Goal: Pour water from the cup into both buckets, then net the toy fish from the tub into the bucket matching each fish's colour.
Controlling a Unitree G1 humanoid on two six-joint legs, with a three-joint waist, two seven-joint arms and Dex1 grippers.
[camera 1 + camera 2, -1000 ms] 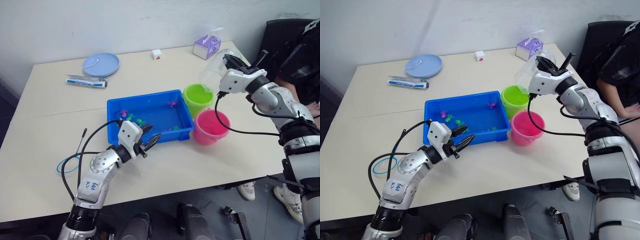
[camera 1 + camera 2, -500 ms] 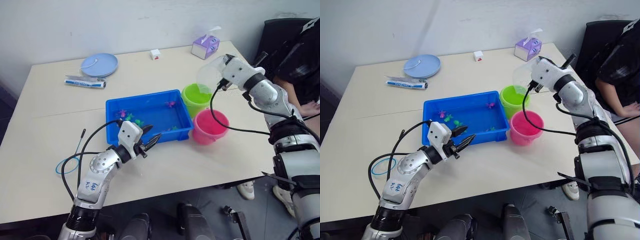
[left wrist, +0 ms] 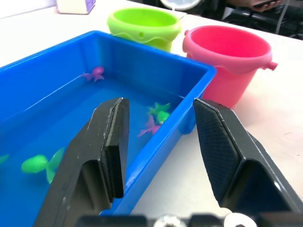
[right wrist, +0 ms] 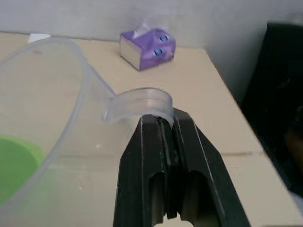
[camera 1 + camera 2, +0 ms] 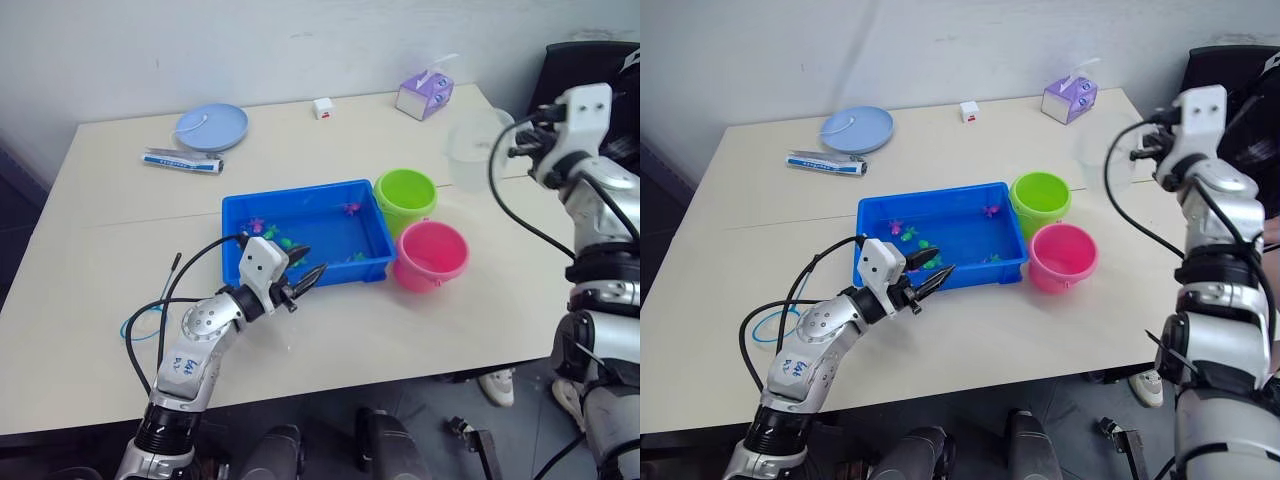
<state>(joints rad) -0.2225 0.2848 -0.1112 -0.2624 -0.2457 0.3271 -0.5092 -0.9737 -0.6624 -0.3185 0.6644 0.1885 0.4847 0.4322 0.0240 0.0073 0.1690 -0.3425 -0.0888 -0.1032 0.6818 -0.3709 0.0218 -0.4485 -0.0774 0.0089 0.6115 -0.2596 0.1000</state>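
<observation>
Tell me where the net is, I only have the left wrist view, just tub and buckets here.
Observer: The net lies flat on the table, on the robot's left, apart from the tub.
Operator: And the cup?
Observer: The right gripper is shut on the cup by its handle, held upright off to the right of the green bucket.
Operator: Is my left gripper clear of the tub?
Observer: The left gripper is open and holds nothing, at the tub's near rim.
Operator: Anything else on the table?
Observer: A pale blue plate, a tube and a purple tissue box sit along the far side.
</observation>
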